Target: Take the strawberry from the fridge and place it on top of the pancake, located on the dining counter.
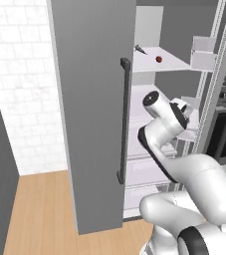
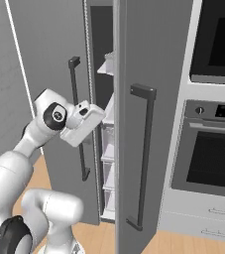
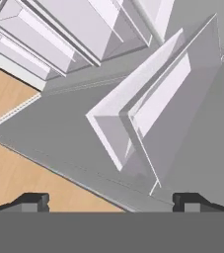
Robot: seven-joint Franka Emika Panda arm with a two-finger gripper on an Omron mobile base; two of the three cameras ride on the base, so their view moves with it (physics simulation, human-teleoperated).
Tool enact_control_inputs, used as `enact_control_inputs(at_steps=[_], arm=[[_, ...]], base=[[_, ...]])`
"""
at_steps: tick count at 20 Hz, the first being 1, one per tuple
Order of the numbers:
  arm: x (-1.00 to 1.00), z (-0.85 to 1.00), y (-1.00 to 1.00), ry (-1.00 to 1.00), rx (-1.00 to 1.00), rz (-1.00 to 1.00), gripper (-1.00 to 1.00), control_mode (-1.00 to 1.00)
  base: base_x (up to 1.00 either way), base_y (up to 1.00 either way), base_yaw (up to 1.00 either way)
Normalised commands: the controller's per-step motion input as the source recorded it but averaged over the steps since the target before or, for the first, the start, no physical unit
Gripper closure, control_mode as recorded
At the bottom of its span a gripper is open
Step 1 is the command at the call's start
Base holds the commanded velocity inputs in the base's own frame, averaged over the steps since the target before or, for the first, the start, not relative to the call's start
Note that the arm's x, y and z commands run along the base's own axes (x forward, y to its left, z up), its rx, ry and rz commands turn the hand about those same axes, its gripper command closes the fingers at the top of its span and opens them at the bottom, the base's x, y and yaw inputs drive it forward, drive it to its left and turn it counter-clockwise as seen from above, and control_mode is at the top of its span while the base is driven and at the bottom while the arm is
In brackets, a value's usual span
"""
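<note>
Fridge (image 1: 92,114) open, right door swung out, left door closed with its dark bar handle (image 1: 123,119) facing the camera. Gripper (image 3: 111,200) sits in front of the fridge opening at mid height; fingertips (image 3: 34,201) spread wide apart in the hand view, nothing between them, so released and empty. From the left base view the white hand (image 1: 180,113) is in front of the white shelves and drawers (image 1: 144,169), pointing down and inward. From the right base view the same hand (image 2: 83,123) pokes into the gap between the two fridge doors, beside the left door's handle (image 2: 77,116).

Strawberry (image 1: 159,59) lies on the upper white shelf (image 1: 159,62), well above the gripper and further back, not touched. A small dark object (image 1: 140,49) sits on that shelf to the strawberry's left; cannot tell what it is.

Hand view looks down: a white door bin (image 3: 148,113) straight ahead of the fingertips, stacked white drawers (image 3: 59,34) beyond it at upper left, strip of wood floor (image 3: 15,163) at lower left.

Right fridge door (image 2: 153,114) with its own handle (image 2: 142,158) is to the right of the gripper. Black-fronted wall oven (image 2: 210,149) further right, well apart.
</note>
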Motion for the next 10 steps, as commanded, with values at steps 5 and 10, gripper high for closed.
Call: enact_control_inputs(at_steps=[5, 10], arm=[[0.14, -0.28, -0.16, -0.05, -0.01, 0.01, -1.00, -1.00], [-0.03, -0.28, -0.57, -0.04, -0.01, 0.00, -1.00, -1.00]], base=[[0.00, 0.00, 0.00], [0.00, 0.00, 0.00]])
